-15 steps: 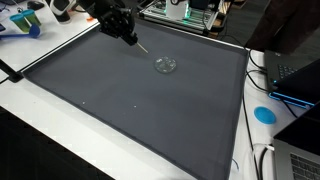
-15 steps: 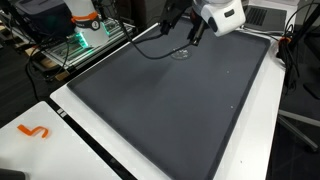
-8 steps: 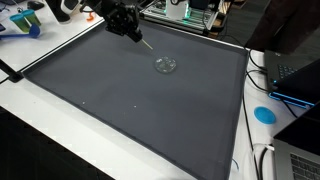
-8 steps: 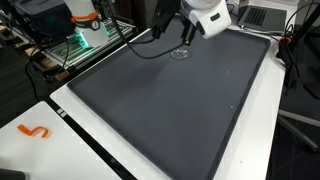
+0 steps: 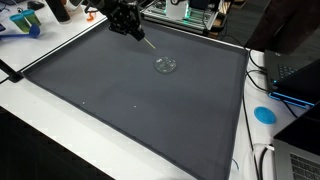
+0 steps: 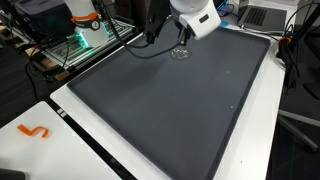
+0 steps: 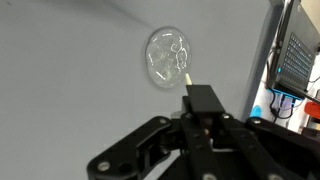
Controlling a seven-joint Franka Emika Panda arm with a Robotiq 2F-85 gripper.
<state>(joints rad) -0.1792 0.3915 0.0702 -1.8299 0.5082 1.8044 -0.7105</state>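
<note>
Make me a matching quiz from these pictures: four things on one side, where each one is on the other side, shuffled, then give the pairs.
Things:
1 clear round dish
2 blue disc
3 thin stick
4 dark mat

Places:
a held in the tool
b on the white table, off the mat
c spread over most of that table
d lying on the mat

Pairs: 1-d, 2-b, 3-a, 4-c.

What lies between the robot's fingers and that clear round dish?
Only bare grey mat, in an exterior view; a thin stick in the fingers points toward the dish.
</note>
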